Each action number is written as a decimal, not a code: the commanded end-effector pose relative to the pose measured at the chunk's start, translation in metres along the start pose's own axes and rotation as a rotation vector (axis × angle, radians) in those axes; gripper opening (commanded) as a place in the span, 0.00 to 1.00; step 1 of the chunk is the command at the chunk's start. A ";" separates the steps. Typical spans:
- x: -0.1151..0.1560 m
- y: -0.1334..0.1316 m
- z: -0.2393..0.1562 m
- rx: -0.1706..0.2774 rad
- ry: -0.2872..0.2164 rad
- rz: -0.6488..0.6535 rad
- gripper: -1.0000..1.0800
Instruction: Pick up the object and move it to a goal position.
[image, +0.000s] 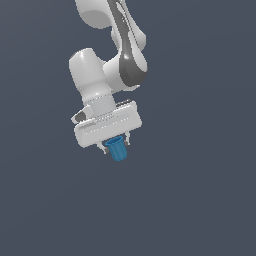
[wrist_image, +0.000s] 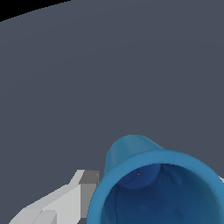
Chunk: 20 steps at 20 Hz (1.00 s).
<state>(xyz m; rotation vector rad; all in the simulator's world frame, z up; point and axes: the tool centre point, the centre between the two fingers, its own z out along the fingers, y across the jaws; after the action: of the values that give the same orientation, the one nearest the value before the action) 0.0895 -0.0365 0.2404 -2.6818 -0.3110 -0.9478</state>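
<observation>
The object is a small bright blue cup-like cylinder (image: 119, 149) with a flared rim. It sits between the two short fingers of my white gripper (image: 117, 145), just under the gripper's body, with its rim end toward the hand. The gripper is shut on it and holds it up over the grey surface. In the wrist view the cup (wrist_image: 153, 188) fills the near part of the picture, its open mouth toward the camera, with one grey-tipped finger (wrist_image: 89, 186) against its side. The other finger is hidden behind the cup.
A flat dark grey surface (image: 200, 200) fills both views with no other objects on it. The white arm (image: 120, 55) comes down from above. A black strip shows at the far edge of the surface (wrist_image: 17, 8) in the wrist view.
</observation>
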 end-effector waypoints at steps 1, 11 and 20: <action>0.013 0.005 -0.010 0.019 0.039 -0.021 0.00; 0.064 0.026 -0.056 0.112 0.212 -0.111 0.00; 0.106 0.046 -0.103 0.205 0.373 -0.199 0.00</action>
<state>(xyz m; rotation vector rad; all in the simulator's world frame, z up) 0.1229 -0.0980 0.3663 -2.2970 -0.5454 -1.3384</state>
